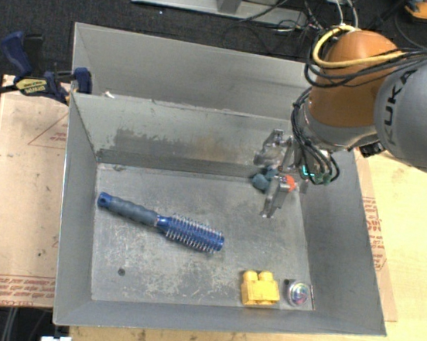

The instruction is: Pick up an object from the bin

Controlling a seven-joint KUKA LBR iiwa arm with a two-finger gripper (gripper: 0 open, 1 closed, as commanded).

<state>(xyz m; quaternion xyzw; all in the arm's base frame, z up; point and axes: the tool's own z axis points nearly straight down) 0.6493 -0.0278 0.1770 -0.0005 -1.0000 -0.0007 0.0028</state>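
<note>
The blue hairbrush (163, 225) lies left of the gripper (272, 206) (well apart).

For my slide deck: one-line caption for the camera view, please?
Gripper low at the right of the bin; blue hairbrush, yellow block and shiny disc lie untouched.

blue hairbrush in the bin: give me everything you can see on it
The blue hairbrush looks like plastic: a rounded handle at the view's left end, a cylindrical bristled head at the right. It lies flat on the bin floor, left of centre, slanting slightly down towards the right. Only the floor touches it; the yellow block and the gripper are apart from it.
</note>
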